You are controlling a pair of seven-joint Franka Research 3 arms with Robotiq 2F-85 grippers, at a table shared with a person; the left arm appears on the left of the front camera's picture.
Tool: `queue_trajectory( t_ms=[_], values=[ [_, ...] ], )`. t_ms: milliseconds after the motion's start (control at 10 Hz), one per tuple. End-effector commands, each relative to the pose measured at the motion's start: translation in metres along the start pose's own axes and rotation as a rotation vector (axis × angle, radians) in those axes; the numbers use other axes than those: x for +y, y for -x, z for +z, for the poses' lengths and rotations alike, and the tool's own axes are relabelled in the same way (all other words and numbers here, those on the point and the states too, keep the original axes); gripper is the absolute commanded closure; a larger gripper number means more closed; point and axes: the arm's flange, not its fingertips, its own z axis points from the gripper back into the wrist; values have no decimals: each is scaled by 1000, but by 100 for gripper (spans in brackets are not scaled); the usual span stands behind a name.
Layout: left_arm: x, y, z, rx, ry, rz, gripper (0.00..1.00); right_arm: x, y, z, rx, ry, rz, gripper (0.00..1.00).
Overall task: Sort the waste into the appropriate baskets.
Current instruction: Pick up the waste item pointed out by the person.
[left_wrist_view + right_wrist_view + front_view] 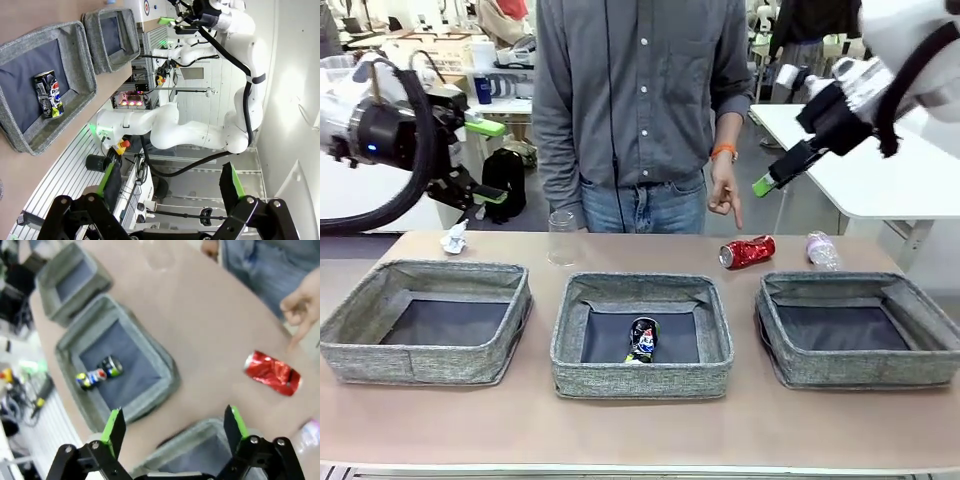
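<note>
Left arm (380,130) and right arm (910,40) hang raised, jaws spread wide.

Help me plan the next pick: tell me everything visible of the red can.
The red can is shiny metal, crushed and dented, lying on its side on the table just beyond the far left corner of the right basket, lid end towards the robot's left. A person's finger points down at it without touching.

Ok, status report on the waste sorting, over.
Left claw and right claw open, raised, empty. Dark blue can in middle grey woven basket. Crushed red drink can on table, person's hand pointing at it.
</note>
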Motion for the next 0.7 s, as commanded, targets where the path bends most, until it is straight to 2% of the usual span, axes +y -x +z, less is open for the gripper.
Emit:
queue_trajectory(
  t_ms=[0,200,300,400,500,600],
  values=[
    [-2,1,1,4,-9,-13,0,5,2,12,-48,-6,-63,0],
    [-2,1,1,4,-9,-13,0,5,2,12,-48,-6,-63,0],
    [-2,1,1,4,-9,-13,0,-1,1,2,-11,-4,-14,0],
    [-2,1,1,4,-9,-13,0,-21,-6,-15,1,79,91,0],
    [-2,1,1,4,-9,-13,0,-47,-11,-28,-20,41,164,0],
    [-2,1,1,4,-9,-13,0,-75,-15,-42,-16,61,219,0]
  ],
)
